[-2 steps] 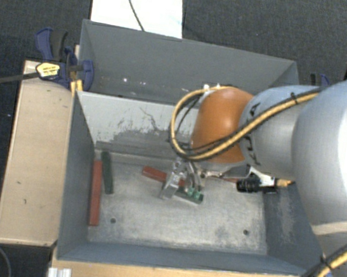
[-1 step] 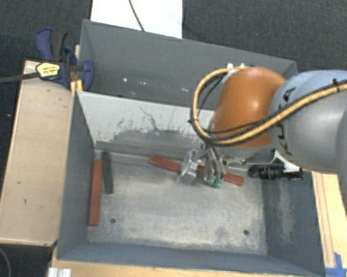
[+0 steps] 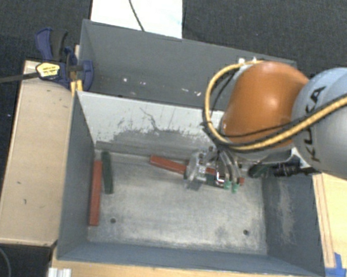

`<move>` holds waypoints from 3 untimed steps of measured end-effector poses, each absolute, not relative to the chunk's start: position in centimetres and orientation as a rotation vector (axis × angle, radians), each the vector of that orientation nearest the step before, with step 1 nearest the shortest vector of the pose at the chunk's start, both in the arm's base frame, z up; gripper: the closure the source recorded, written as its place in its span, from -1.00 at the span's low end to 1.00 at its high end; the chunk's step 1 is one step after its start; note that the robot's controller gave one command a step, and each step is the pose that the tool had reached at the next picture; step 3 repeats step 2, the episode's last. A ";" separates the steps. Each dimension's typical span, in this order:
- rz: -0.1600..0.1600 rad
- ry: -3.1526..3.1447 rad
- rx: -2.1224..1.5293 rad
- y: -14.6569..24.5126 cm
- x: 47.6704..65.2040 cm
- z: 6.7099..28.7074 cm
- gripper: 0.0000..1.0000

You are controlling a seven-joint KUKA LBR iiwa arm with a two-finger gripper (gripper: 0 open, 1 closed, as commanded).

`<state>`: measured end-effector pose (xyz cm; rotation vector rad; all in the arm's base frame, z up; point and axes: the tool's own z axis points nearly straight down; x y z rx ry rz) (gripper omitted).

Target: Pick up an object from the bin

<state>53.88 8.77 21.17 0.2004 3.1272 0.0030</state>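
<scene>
Slim, flat red bar (image 3: 167, 164) lies at the jaws.

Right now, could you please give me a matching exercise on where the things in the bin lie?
Things:
1. long red stick
2. dark stick
3. shorter red stick
4. tool

Places:
A. at the shorter red stick's right end in the view
B. along the view's left wall of the bin
C. beside the long red stick, nearer the middle
D. by the back wall

Pairs: 1-B, 2-C, 3-D, 4-A
</scene>
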 end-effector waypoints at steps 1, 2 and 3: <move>0.008 3.126 0.286 18.8 57.6 16.5 1.00; 0.006 3.118 0.314 17.7 56.4 21.9 1.00; 0.006 3.118 0.314 17.7 56.4 21.9 1.00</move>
